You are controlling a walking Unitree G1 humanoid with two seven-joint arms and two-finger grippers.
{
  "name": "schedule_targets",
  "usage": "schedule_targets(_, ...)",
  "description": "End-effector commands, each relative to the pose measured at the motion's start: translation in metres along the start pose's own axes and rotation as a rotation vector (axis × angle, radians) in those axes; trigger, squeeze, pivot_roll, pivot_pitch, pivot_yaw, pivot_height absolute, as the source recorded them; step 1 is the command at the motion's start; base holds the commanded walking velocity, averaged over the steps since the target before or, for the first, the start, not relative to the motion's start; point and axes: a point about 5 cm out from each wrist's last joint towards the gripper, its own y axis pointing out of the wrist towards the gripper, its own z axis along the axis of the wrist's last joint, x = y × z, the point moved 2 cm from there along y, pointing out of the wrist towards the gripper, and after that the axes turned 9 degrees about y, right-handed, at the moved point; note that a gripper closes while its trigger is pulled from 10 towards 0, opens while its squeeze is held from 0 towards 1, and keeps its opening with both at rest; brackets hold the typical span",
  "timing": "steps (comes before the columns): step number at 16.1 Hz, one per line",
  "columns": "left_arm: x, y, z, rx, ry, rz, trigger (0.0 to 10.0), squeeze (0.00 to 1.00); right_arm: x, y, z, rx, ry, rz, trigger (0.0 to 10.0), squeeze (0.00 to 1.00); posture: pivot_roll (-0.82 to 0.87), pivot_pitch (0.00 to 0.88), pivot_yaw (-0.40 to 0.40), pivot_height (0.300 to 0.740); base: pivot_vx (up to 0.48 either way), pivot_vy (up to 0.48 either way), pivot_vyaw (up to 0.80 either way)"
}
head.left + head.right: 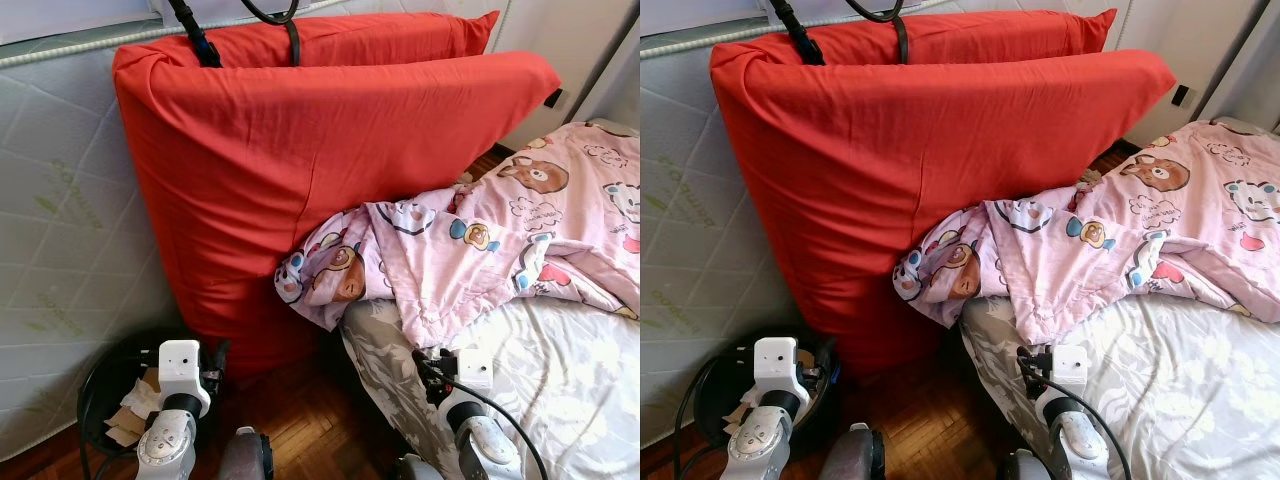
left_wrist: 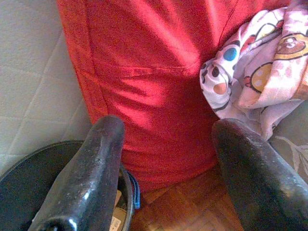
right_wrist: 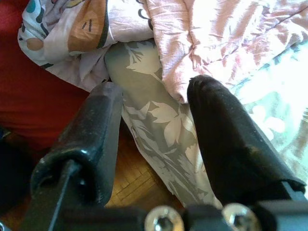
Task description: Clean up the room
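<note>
You are standing at the corner of the bed (image 1: 560,390), and no tidying has begun: both hands are empty. The left hand (image 2: 166,159) is spread wide, pointing at the red mattress (image 1: 300,170) that leans upright against the quilted white mattress (image 1: 60,250) behind it. Below it on the parquet floor (image 1: 310,420) sits a black bin (image 1: 100,395) holding crumpled paper. The right hand (image 3: 154,125) is also wide apart, hovering over the bed's corner, just short of the hem of the pink cartoon quilt (image 1: 500,240).

That quilt is the obvious thing to deal with. It lies rumpled across the bed, with one bunched end spilling off the corner and pressing against the red mattress. The step in hand looks like the approach to it.

Your next move probably calls for easing the right hand forward and down until its fingers (image 3: 226,130) straddle the hem, then closing. The cloth is soft and loose, so take a good fold, and expect the bunched end to drag when you pull.
</note>
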Motion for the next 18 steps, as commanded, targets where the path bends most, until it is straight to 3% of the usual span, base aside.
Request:
schedule_targets(1,-0.0025,0.0002,0.0007,-0.003,-0.006,0.003,10.0,0.0,-0.0013,-0.0031,-0.0062,-0.018,-0.002,0.015,10.0,0.0,0.05,0.107,-0.019,0.633,0.0,0.0,0.0)
schedule_targets(5,-0.0008,0.0009,0.0015,-0.001,-0.003,-0.008,10.0,0.0,-0.0017,-0.0034,-0.0079,-0.024,-0.007,0.006,10.0,0.0,0.05,0.106,-0.017,0.633,0.0,0.0,0.4)
schedule_targets(18,-0.0002,0.0016,0.0026,0.0,-0.004,-0.021,10.0,0.0,-0.0047,-0.0025,-0.0077,-0.022,-0.016,0.019,10.0,0.0,0.06,0.104,-0.011,0.633,0.284,0.0,0.0)
